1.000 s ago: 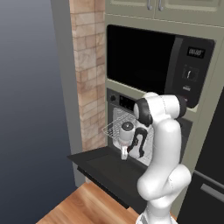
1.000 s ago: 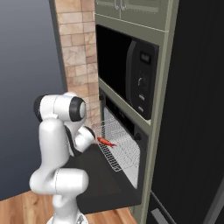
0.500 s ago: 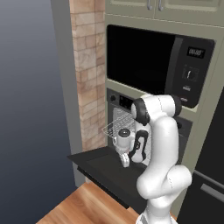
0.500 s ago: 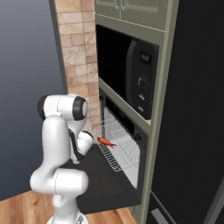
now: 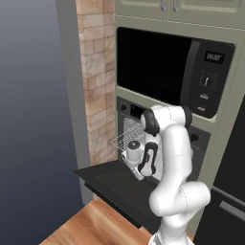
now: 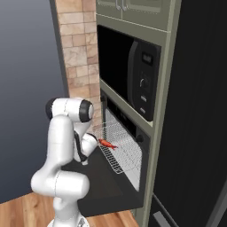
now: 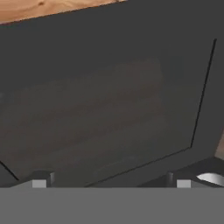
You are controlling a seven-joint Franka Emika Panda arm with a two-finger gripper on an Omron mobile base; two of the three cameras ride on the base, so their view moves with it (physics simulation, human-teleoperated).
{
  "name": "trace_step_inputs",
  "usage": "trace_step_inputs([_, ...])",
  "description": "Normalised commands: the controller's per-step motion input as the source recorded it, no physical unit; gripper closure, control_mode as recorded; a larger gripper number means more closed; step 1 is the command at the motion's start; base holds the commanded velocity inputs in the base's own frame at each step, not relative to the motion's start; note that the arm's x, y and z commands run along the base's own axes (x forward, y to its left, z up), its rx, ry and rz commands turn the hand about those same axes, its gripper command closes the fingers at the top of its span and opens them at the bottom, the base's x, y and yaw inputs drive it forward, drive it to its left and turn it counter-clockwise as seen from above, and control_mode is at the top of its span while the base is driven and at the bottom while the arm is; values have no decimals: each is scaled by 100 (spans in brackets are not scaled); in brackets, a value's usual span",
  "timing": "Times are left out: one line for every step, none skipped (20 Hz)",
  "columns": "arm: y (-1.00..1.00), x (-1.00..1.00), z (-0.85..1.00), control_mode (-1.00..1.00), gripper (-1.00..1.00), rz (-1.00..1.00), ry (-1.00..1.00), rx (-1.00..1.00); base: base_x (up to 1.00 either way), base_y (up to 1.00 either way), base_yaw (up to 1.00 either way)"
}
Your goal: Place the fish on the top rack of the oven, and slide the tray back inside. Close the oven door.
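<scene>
The tool (image 7: pixel 109 181) points down at the lowered oven door (image 7: pixel 100 96), its two fingertips (image 7: pixel 39 181) set wide apart with nothing between them. Above and behind the tool, the rack (image 6: pixel 116 146) is pulled partway out of the oven (image 6: pixel 133 133). The fish (image 6: pixel 106 143) lies near the rack's front edge, just beside the robot's wrist. The microwave (image 5: pixel 172 72) sits higher still.

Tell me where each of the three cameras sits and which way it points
Left base view: behind the arm's left, facing the oven; arm rises lower right.
Right base view: behind its right, seeing the fish on the top rack; arm lower left.
Hand view: on the hand, looking down at the oven door; fingertips show.
Both base views share oven and open door.
</scene>
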Motion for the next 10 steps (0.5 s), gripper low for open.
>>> trace_step_inputs([-33,46,-36,-100,-100,16,5,-12,0,0,0])
trace_step_inputs([-36,43,-39,-100,-100,15,3,-11,0,0,0])
trace_step_inputs([-48,45,-38,-100,-100,12,2,-10,0,0,0])
trace_step_inputs([-52,38,-31,-100,-100,9,0,-9,0,0,0])
trace_step_inputs([-55,35,-29,-100,-100,7,0,-8,0,0,0])
trace_step_inputs([-56,35,-29,-100,-100,7,0,-9,0,0,0])
trace_step_inputs([-61,31,-24,-100,-100,5,0,-7,0,0,0])
trace_step_inputs([-64,24,-16,-100,-100,5,0,-6,0,0,0])
trace_step_inputs([-68,17,-9,-100,-100,5,0,-5,0,0,0])
trace_step_inputs([-71,15,-9,-100,-100,5,0,-4,0,0,0])
